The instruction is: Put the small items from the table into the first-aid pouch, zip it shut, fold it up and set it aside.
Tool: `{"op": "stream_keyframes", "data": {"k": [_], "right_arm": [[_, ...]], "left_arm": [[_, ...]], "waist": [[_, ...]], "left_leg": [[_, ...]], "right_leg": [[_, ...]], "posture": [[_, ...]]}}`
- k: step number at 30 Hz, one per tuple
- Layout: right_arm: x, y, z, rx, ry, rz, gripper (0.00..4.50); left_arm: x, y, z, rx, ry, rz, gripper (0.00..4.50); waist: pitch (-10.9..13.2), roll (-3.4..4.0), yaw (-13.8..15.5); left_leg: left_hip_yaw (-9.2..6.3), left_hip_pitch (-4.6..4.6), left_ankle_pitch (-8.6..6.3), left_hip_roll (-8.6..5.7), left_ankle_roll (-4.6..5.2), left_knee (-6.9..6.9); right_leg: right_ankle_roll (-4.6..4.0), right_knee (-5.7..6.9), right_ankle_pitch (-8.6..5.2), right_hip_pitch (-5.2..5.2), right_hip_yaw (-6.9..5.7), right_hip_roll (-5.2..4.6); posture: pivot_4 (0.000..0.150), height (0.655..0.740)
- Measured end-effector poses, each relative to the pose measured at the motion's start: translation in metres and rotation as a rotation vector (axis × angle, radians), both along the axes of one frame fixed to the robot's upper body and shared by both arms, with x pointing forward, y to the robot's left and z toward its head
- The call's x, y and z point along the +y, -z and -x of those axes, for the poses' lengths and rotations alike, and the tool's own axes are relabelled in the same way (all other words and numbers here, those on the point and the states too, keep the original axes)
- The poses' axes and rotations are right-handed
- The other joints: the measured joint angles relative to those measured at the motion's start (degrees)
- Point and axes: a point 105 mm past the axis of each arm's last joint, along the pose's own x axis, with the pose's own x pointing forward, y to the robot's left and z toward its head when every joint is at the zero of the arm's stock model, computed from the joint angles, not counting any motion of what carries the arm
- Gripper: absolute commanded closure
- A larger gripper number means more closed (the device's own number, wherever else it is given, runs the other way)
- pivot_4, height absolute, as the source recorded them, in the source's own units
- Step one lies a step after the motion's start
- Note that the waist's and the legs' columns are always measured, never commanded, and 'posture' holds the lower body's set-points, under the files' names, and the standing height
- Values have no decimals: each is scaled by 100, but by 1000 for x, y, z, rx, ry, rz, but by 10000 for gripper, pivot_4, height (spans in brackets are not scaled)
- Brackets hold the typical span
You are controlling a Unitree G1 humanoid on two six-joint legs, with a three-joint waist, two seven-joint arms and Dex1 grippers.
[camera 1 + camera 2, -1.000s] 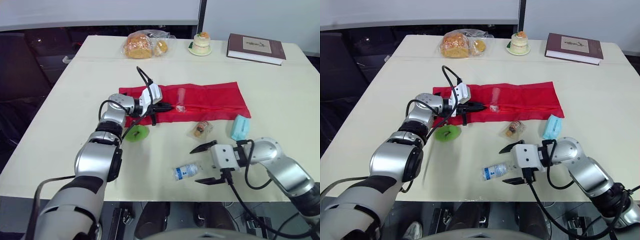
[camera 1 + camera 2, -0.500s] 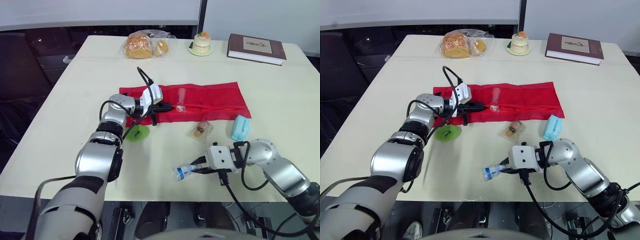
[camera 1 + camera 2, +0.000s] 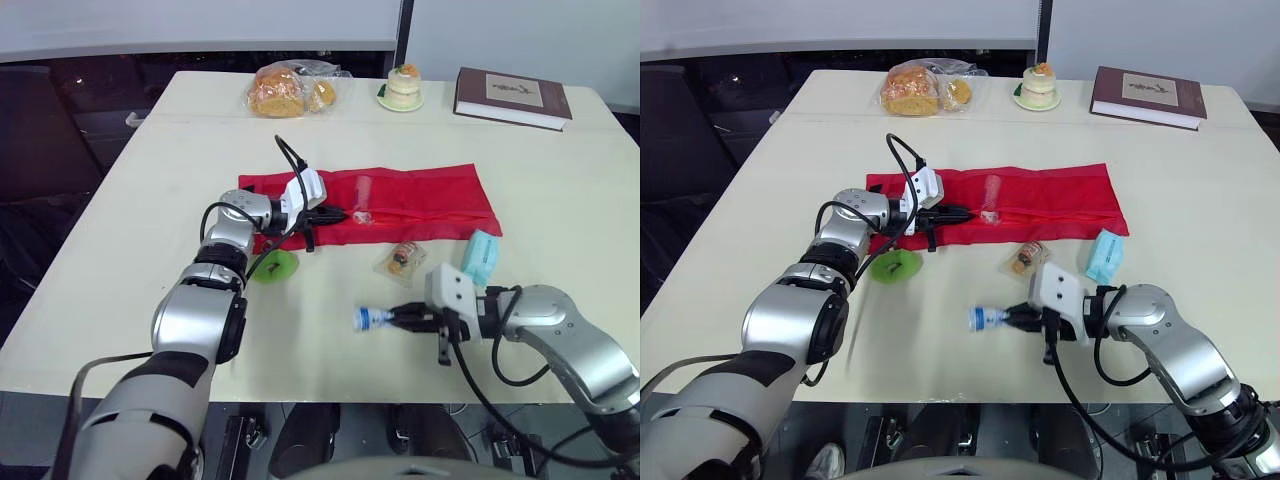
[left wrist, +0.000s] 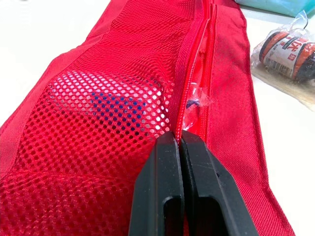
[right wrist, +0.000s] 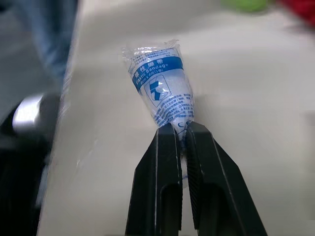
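One each: red pouch (image 3: 420, 195), bandage packet (image 3: 372, 318), roll packet (image 3: 403, 257), teal pack (image 3: 480, 255), green disc (image 3: 276, 266), book (image 3: 513, 96), cake (image 3: 404, 86), bread bag (image 3: 285, 90).

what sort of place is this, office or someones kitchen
Probably an office or meeting room rather than a kitchen: one big cream table, with a hardback book, bagged bread and a small cake along its far edge.

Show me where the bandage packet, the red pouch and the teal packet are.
bandage packet (image 5: 161, 91): right wrist view, on its blue printed label.
red pouch (image 3: 430, 200): left eye view, on bare fabric of its right half.
teal packet (image 3: 480, 255): left eye view, on its middle.
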Motion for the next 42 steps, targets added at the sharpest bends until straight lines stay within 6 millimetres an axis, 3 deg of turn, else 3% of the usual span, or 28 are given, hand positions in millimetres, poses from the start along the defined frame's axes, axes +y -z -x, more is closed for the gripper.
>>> {"op": "stream_keyframes", "data": {"k": [4, 7, 12, 17, 24, 34, 42], "right_arm": [[-9, -17, -37, 84, 349, -111, 44538], [-1, -36, -53, 142, 446, -180, 44538], [-6, -30, -67, 274, 591, -103, 44538], [-15, -27, -77, 310, 667, -42, 44538], [-23, -32, -99, 361, 795, -97, 44538], [-29, -32, -107, 376, 857, -102, 44538], [-49, -23, -121, 368, 917, -16, 44538]], "left_arm": [[-2, 0, 0, -1, -1, 5, 45000], [-7, 1, 1, -3, 13, 12, 45000], [-12, 0, 1, -11, 24, 18, 45000], [-18, 0, 2, -12, 35, 27, 45000], [-21, 0, 1, -16, 37, 33, 45000], [-25, -1, 1, -21, 32, 47, 45000], [-31, -1, -1, -29, 21, 66, 45000]], "waist": [[-2, 1, 1], [-3, 4, 2], [-3, 4, 12], [-4, 5, -5], [-5, 6, -3], [-5, 7, -2], [-5, 8, -18]], "left_leg": [[0, -3, 0, -1, -1, 0], [-2, -1, 0, -2, 0, -1], [-2, -6, 0, -6, 1, -1], [0, -4, -3, -10, 5, -2], [0, -4, -3, -10, 6, -2], [0, -4, -4, -10, 8, -2], [3, -4, -4, -10, 7, -4]], "right_leg": [[0, 1, 0, -2, 1, -2], [-1, 5, 0, -3, 0, -1], [-1, 2, 0, -3, -1, -5], [0, 5, 0, -4, 0, -3], [0, 6, 0, -4, 0, -3], [0, 6, 0, -4, 0, -3], [0, 5, 0, -6, 2, -3]], "posture": [[1500, 7289], [1500, 7289], [1500, 7289], [1500, 7289], [1500, 7289], [1500, 7289], [1500, 7289]]}}
